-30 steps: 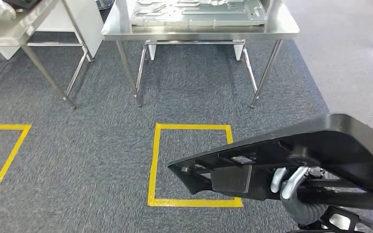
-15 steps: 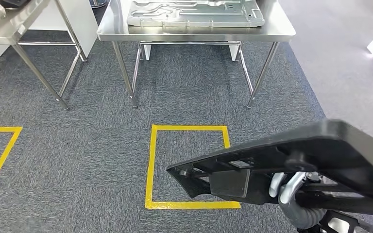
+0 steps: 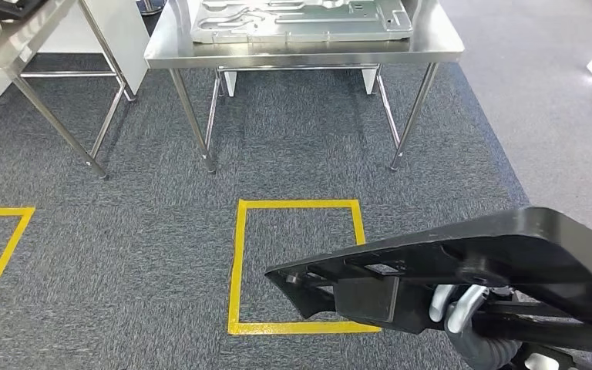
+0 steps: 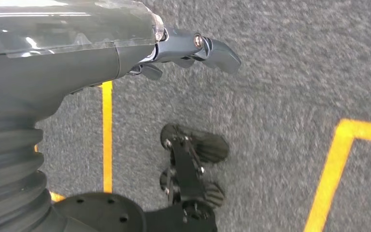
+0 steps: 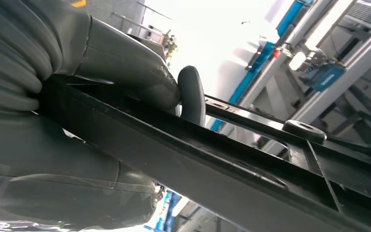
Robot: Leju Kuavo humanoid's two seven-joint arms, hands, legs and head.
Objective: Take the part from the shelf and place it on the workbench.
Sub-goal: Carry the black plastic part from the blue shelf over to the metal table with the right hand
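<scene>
Part: black plastic part (image 3: 462, 266), flat and ribbed w/ openings along its length, carried low at the robot's right side, tilted — far edge higher; it hangs over the carpet, narrow end pointing toward the yellow tape square (image 3: 296, 266).
Right hand: right hand (image 3: 455, 302) grips the part from underneath; silver fingers curl up around a rib, grey ribbed wrist cover below. In the right wrist view the thumb (image 5: 191, 95) presses on top of the part's long edge (image 5: 212, 169), so the edge sits clamped btw thumb and palm.
Left hand: left hand (image 4: 188, 50) hangs over the carpet, holding nothing; dark fingers stretched forward and close together, slightly bent at the tips — narrow, not a fist.
Workbench: stainless workbench (image 3: 432, 48) straight ahead, beyond the tape square, well apart from the part; a grey stamped metal panel (image 3: 301, 19) lies flat on its top.
Second table: another steel table (image 3: 15, 46) to the left of the workbench, w/ a dark item at its far corner — too cut off to tell what.
Floor: grey carpet (image 3: 123, 231); a second yellow tape outline (image 3: 0, 262) at the left edge.
</scene>
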